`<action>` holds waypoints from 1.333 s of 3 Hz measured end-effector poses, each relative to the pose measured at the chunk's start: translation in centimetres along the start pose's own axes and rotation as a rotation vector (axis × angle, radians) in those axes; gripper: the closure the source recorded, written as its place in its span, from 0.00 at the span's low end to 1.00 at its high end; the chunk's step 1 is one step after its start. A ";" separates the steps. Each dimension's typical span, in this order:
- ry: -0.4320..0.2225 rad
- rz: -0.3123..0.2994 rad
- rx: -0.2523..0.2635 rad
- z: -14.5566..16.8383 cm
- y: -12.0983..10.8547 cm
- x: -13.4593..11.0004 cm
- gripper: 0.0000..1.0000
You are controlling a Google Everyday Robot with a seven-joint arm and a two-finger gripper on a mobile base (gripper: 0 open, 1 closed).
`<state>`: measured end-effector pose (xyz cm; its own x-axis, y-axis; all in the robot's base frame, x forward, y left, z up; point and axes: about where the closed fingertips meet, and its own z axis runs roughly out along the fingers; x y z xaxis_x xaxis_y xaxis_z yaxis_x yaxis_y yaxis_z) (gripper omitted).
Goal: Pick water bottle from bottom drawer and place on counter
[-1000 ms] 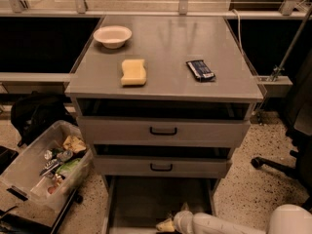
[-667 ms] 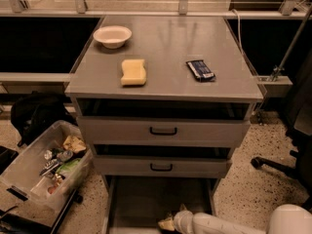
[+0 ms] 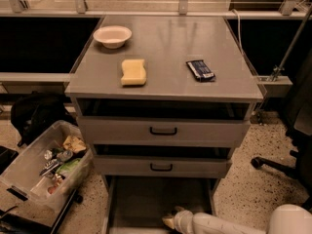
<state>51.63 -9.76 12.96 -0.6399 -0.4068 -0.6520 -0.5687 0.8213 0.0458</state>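
The bottom drawer [image 3: 146, 199] is pulled open at the foot of the cabinet, and its plain grey floor shows. My white arm reaches in from the lower right. My gripper [image 3: 169, 221] sits low over the drawer's front part, near the bottom edge of the camera view. The water bottle does not show; it may be hidden under the gripper. The counter [image 3: 165, 48] is the grey cabinet top above.
On the counter lie a white bowl [image 3: 112, 35], a yellow sponge [image 3: 133, 72] and a dark blue snack packet [image 3: 200, 70]. Two black-handled drawers [image 3: 163, 130] sit above the open one. A clear bin of clutter [image 3: 46, 165] stands at the left and a chair base [image 3: 273, 165] at the right.
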 end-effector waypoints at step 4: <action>-0.026 -0.030 0.018 -2.5 1.5 -1.0 1.00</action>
<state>50.08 -9.13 15.54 -0.6090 -0.4205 -0.6726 -0.5777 0.8161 0.0129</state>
